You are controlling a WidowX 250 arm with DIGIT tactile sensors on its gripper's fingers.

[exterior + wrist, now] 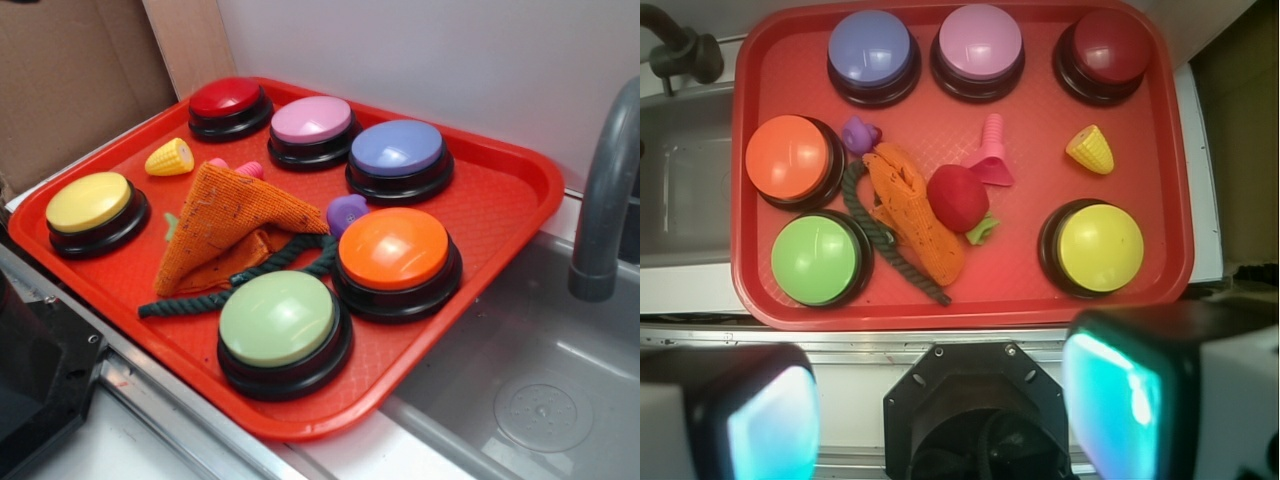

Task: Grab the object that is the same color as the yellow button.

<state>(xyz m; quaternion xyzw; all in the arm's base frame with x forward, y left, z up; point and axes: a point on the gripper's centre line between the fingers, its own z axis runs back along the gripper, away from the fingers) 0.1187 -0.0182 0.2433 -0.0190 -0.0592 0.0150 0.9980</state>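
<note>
The small yellow toy corn [170, 158] lies on the red tray [500, 215] between the red button and the yellow button [90, 203]. In the wrist view the corn [1091, 150] sits above the yellow button [1100, 246] on the right side of the tray [1030, 120]. My gripper [945, 410] is open and empty. It hangs high, off the tray's near edge and over the black robot base, well away from the corn. The gripper does not show in the exterior view.
The tray also holds red [230, 100], pink [312, 120], purple [398, 150], orange [393, 250] and pale green [276, 318] buttons. An orange cloth [225, 220], dark rope [200, 298], pink toy pieces [990, 160], a red ball [957, 197] and a purple toy [347, 212] lie mid-tray. A sink and faucet [605, 190] stand beside it.
</note>
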